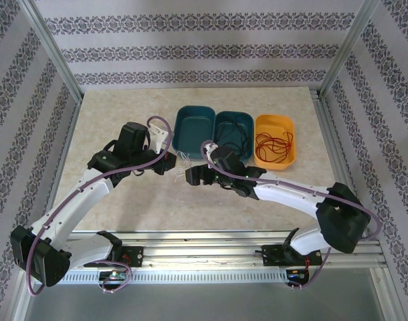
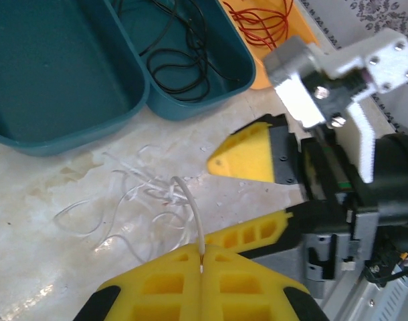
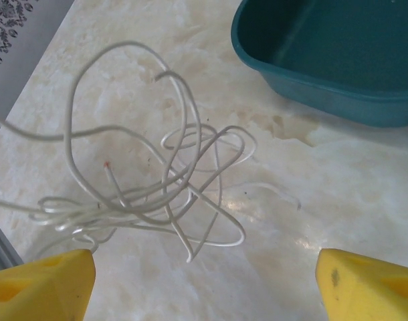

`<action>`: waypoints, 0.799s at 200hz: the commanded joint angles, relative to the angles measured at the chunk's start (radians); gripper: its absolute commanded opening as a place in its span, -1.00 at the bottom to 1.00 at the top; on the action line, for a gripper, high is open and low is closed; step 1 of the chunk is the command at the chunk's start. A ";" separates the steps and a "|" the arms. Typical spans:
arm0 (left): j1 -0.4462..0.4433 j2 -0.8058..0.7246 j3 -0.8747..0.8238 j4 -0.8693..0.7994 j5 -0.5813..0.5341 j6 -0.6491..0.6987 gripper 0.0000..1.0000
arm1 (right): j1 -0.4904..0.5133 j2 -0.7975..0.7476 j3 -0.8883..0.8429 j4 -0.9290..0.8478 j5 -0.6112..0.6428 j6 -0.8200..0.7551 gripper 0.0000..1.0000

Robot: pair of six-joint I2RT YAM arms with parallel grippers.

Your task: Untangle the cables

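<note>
White cable (image 3: 157, 187) hangs in a loose tangle above the marble table (image 1: 124, 120), just on the near side of the empty teal bin (image 2: 57, 87) and a little left of the table's middle. One strand rises out of the tangle into the left gripper (image 2: 201, 257), whose yellow fingers are pressed together on it. The right gripper (image 3: 204, 287) faces the same tangle from the other side, its two yellow fingers (image 3: 43, 287) spread wide apart with nothing between them. Part of the tangle runs close by the left-hand finger in the right wrist view, but I cannot tell whether it touches.

Three bins stand in a row toward the far edge. The empty one is on the left. The second teal bin (image 2: 227, 50) holds the black cables (image 2: 177, 60), and the orange bin (image 1: 271, 124) on the right holds the red cables (image 2: 261, 20).
</note>
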 commanded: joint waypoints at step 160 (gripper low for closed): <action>-0.015 -0.074 0.095 -0.104 0.055 0.022 -1.00 | -0.002 0.070 -0.097 0.224 0.044 0.004 -0.54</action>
